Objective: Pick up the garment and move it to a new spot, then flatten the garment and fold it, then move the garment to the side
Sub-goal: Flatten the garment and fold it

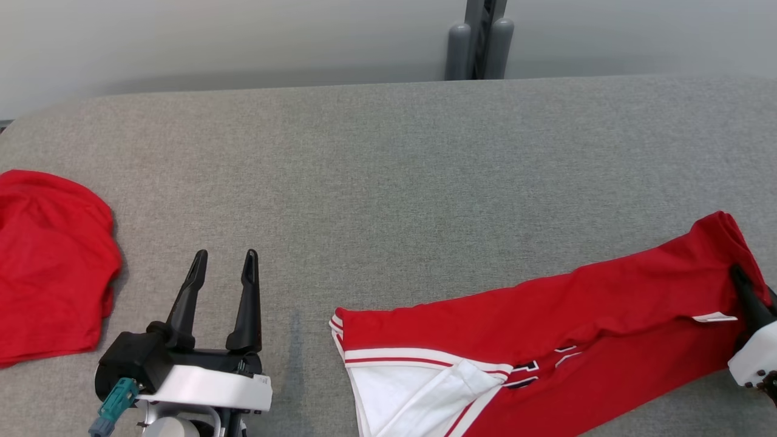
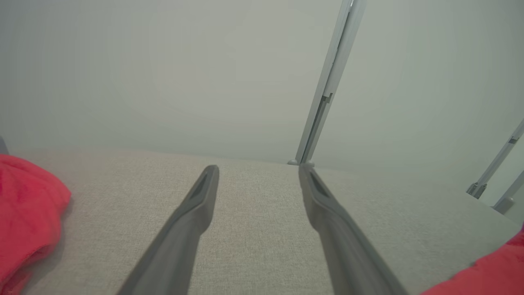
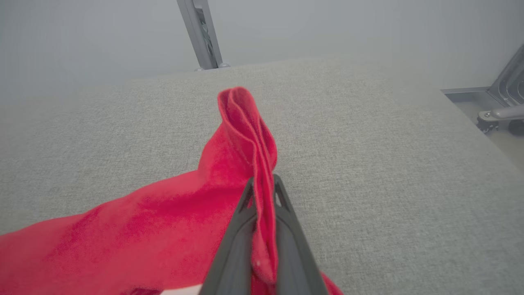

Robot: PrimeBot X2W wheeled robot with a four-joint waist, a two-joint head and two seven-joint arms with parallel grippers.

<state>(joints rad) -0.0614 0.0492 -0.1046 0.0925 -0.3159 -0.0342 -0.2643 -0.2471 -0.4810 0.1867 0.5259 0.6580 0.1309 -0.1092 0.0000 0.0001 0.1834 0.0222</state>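
The garment (image 1: 576, 315) is red with white trim and dark lettering. It lies stretched across the lower right of the grey table (image 1: 388, 152), with its white inner side showing at its left end. My right gripper (image 1: 743, 279) is shut on the garment's far right end. In the right wrist view the red cloth (image 3: 163, 221) is pinched between the fingers of the right gripper (image 3: 262, 184) and bunches up in a fold beyond the tips. My left gripper (image 1: 223, 258) stands open over bare table at the lower left, left of the garment, with nothing between its fingers (image 2: 196, 205).
A second red cloth (image 1: 48, 261) lies crumpled at the table's left edge, close to my left gripper, and shows too in the left wrist view (image 2: 24, 213). A grey metal post (image 1: 479, 36) stands behind the table's far edge. The table's right edge drops off near the right gripper.
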